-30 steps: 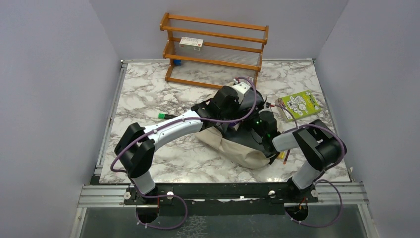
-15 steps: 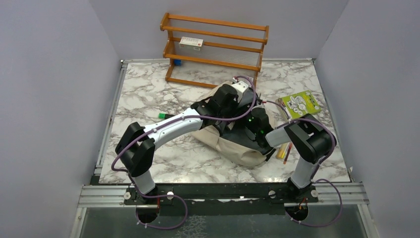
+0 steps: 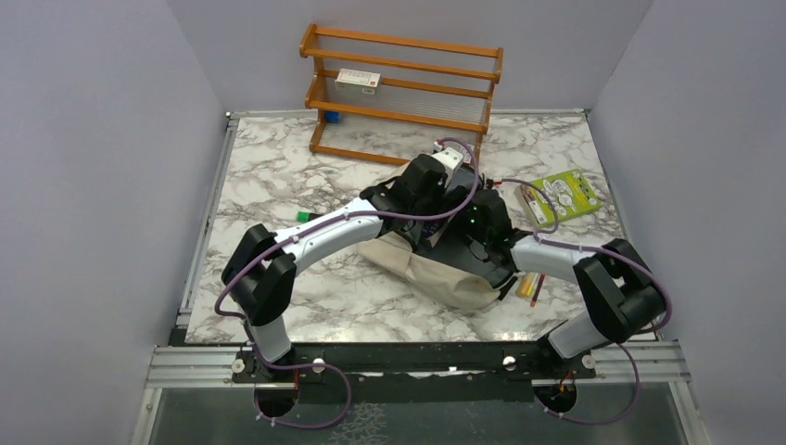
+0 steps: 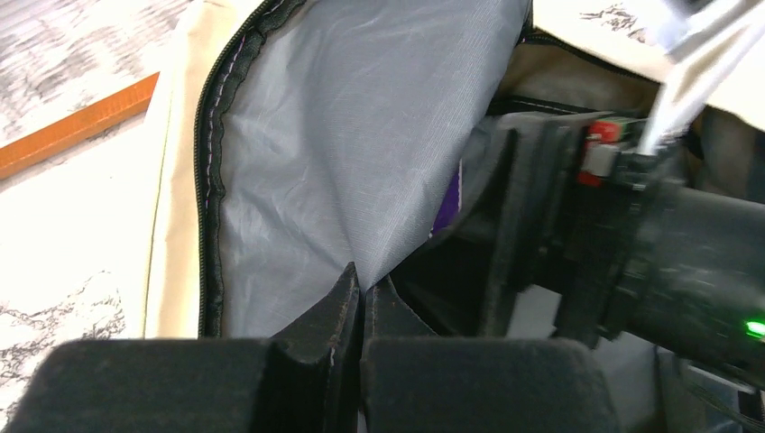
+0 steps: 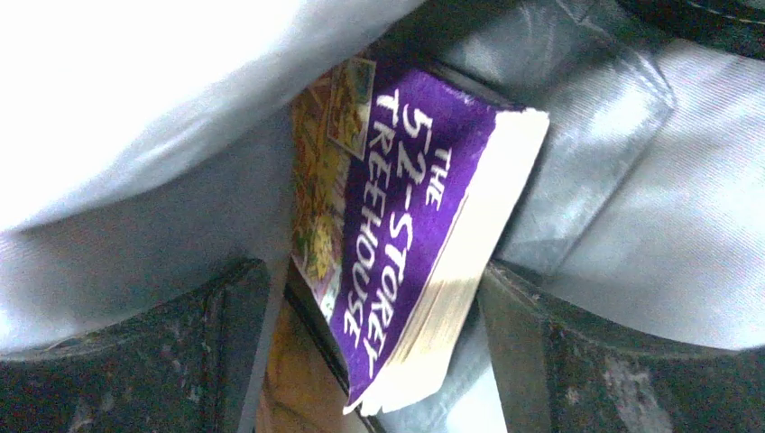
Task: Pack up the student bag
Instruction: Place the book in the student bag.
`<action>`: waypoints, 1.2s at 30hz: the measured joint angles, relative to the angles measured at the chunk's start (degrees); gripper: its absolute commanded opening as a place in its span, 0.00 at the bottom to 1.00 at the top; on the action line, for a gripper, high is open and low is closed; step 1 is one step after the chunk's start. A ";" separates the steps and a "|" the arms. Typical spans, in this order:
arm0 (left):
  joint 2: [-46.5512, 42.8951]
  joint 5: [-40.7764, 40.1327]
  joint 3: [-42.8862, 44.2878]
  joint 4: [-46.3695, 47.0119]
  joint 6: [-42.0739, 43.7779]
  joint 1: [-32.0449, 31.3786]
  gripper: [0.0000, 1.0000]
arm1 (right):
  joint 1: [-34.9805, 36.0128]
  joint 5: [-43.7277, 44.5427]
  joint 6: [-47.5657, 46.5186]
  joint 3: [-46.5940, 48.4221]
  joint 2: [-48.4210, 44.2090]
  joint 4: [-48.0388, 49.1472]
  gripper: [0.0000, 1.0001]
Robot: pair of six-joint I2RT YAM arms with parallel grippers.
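The student bag (image 3: 436,278) lay on the marble table (image 3: 278,185), right of centre, in front of the wooden rack (image 3: 399,83) and between the two arms, with its mouth facing the rack. The left gripper (image 4: 363,284) was clenched on a fold of the bag's grey lining (image 4: 361,135), drawing it up into a taut peak; the black zip edge (image 4: 212,180) ran down the left side of that opening, with cream fabric outside it. The right gripper (image 5: 379,280) was inside the bag, and its fingers (image 5: 541,361) stood spread and released, one on each side of a purple-spined book (image 5: 406,225). A strip of lining showed between the book's page edge and the right-hand finger. The book rested tilted against the lining, with fabric close above and beside it, leaving little room within the pocket. Outside the bag, a green and white packet (image 3: 561,195) lay near the table's right edge, some pencils (image 3: 530,286) lay just beside the bag's near right corner, and a green marker (image 3: 304,216) lay to its left. The left and near parts of the table offered the widest open surface.
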 measured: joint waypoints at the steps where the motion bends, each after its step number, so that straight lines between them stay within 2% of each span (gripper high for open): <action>1: 0.22 -0.28 0.15 -0.20 -0.02 0.00 0.00 | 0.07 0.48 -0.55 -0.22 -1.40 -1.40 0.89; 8: 0.39 -1.14 0.17 -1.20 -0.09 0.04 0.00 | 0.22 2.23 -4.13 -2.43 -13.55 -10.99 0.89; 17: 1.03 -1.16 0.98 -2.21 0.09 0.04 0.00 | 0.26 8.66 -9.55 -5.14 -35.45 -25.97 0.87; 27: 0.68 -4.96 0.92 -5.38 0.35 -3.43 0.00 | 0.26 10.54 -16.33 -0.42 -40.94 -35.23 0.87; 36: -5.75 -7.87 -6.16 -7.41 -0.72 -3.72 0.00 | 0.26 10.91 -19.54 1.25 -41.29 -38.34 0.87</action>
